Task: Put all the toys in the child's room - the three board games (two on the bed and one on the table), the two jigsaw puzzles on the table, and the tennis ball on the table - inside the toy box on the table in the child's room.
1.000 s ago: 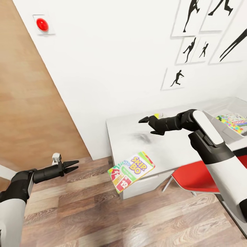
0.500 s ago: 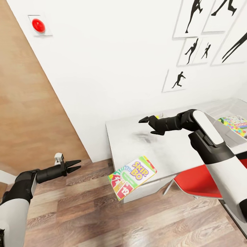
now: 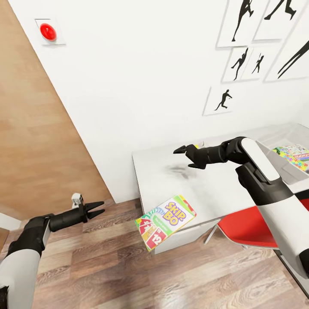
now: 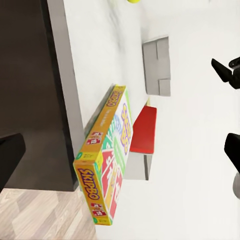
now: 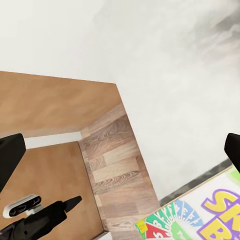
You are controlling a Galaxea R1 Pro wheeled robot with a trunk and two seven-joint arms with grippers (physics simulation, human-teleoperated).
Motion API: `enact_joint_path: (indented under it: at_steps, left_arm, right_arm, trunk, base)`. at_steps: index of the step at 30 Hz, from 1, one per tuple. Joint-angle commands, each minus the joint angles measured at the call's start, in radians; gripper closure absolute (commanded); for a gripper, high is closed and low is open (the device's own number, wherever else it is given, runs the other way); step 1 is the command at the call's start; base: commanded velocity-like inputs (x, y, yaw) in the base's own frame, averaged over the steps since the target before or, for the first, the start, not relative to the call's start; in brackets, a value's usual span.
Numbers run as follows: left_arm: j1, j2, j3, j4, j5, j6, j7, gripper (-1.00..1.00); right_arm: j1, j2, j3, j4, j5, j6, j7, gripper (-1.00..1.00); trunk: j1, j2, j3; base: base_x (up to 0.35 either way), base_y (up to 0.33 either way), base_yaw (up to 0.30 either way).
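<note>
Hands are both seen open and empty: right hand (image 3: 187, 157) above the surface (image 3: 214, 189), left hand (image 3: 95, 207) near the overhanging SKIP-BO box (image 3: 165, 215).

Table (image 3: 206, 189): smooth matt pale grey top with faint darker smudges.
Card game box (image 3: 165, 216): printed cardboard look, slight sheen.
Floor (image 3: 128, 266): brown wood planks, visible grain, soft sheen.
Door (image 3: 30, 128): light brown wood grain, matt.
Wall (image 3: 141, 64): plain white, matt.
Chair seat (image 3: 249, 225): smooth red plastic look.
Grippers (image 3: 95, 208): matt black.
</note>
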Motion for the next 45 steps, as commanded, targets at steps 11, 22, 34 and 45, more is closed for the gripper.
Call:
enact_joint_path:
  at_steps: [11, 22, 34, 45]
  left_arm:
    - [-0.001, -0.002, 0.004, 0.045, -0.007, 0.011, -0.008, -1.00]
    - [-0.001, -0.002, 0.004, 0.090, -0.008, 0.009, -0.008, -1.00]
    - [-0.001, -0.002, 0.004, 0.133, -0.007, -0.012, -0.008, -1.00]
    - [-0.001, -0.002, 0.003, 0.156, -0.009, -0.022, -0.008, -1.00]
  right_arm:
    - [-0.001, -0.001, -0.019, -0.014, -0.008, -0.001, 0.029, -1.00]
    - [-0.001, 0.000, -0.075, -0.023, -0.008, 0.010, 0.040, -1.00]
    - [-0.001, -0.002, -0.132, -0.020, -0.008, 0.015, 0.134, -1.00]
    - [-0.001, -0.001, -0.161, -0.028, -0.010, 0.024, 0.198, -1.00]
  trunk:
    - [0.016, -0.030, -0.014]
    - [0.027, -0.051, -0.024]
    - [0.050, -0.093, -0.042]
    - [0.054, -0.100, -0.046]
  base:
    - [0.000, 0.000, 0.000]
    - [0.000, 0.000, 0.000]
    - [0.000, 0.000, 0.000]
    - [0.000, 0.000, 0.000]
